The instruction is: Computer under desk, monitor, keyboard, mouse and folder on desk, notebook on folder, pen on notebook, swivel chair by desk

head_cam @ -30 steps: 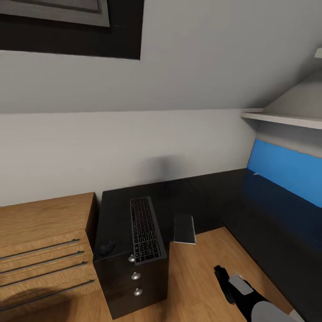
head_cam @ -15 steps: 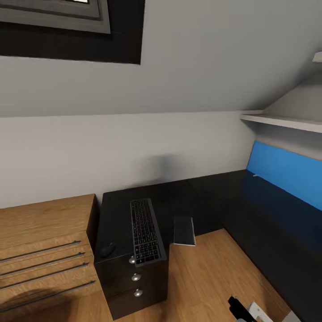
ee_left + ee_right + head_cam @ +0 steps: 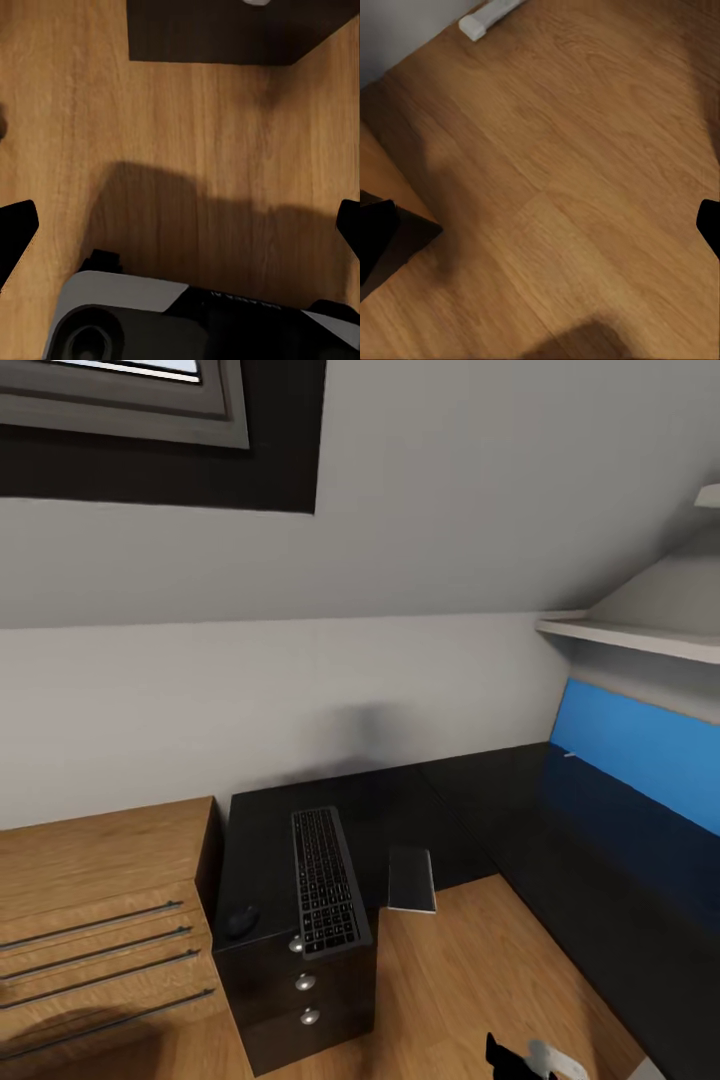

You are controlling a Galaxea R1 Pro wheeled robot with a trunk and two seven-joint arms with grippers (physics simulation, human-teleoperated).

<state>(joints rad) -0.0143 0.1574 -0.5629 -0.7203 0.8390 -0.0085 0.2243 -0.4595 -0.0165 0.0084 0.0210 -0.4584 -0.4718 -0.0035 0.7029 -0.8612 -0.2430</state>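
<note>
The keyboard (image 3: 325, 879) lies lengthwise on the black desk (image 3: 470, 790), right over the drawer unit, with its near end jutting past the front edge, so it looks parked rather than finally placed. The mouse (image 3: 241, 920) sits just beside it on the side toward the wooden cabinet (image 3: 95, 910), close to the desk's front edge. On the other side, a thin greyish notebook (image 3: 411, 878) hangs off the inner corner of the desk with a small part of it out over the wooden floor (image 3: 450, 990), a perch from which it could slip if nudged. The right gripper (image 3: 525, 1060) sits low over the floor, holding nothing. In both wrist views the dark fingertips stand far apart at the frame edges above bare floorboards, so both grippers look spread and empty.
</note>
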